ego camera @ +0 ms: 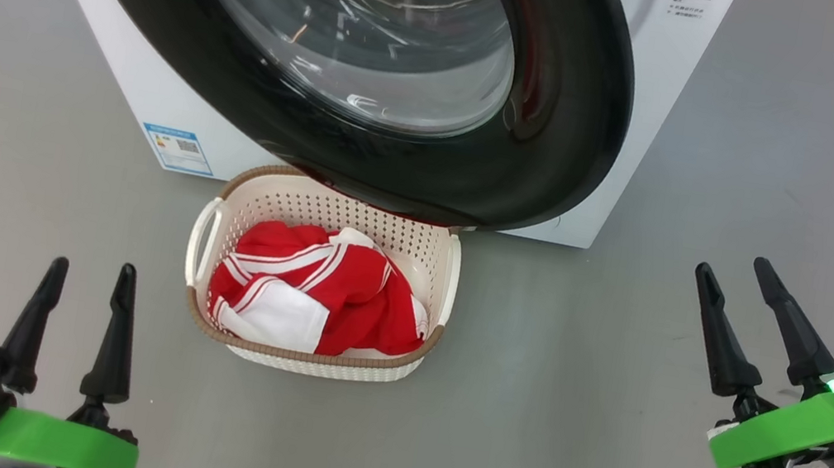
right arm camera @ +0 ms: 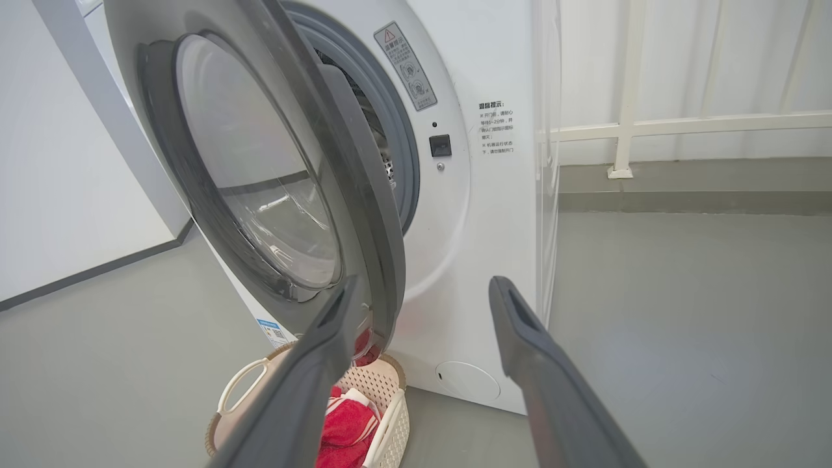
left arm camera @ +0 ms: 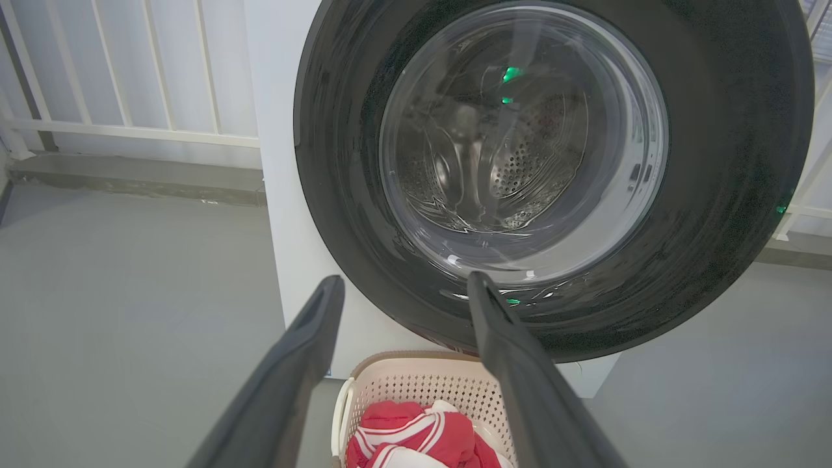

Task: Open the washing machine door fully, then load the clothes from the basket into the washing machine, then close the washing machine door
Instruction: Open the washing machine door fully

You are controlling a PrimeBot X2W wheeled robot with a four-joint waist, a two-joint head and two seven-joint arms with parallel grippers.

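The white washing machine [ego camera: 656, 96] stands ahead with its round glossy black door [ego camera: 568, 124] swung partly out over the cream basket [ego camera: 431, 253]. Red clothes with white stripes [ego camera: 341, 289] lie in the basket on the floor. In the right wrist view the door [right arm camera: 364, 214] stands ajar, its grey inner face showing, with the drum opening behind it. My left gripper [ego camera: 91, 276] is open at the lower left, short of the basket. My right gripper [ego camera: 733, 272] is open at the right, apart from the door. Both hold nothing.
Grey floor [ego camera: 18, 162] surrounds the machine and basket. A white railing [left arm camera: 130, 123] on a low kerb runs behind the machine. A blue label sticker [ego camera: 179, 149] sits low on the front, a round cap [right arm camera: 468, 380] near the right corner.
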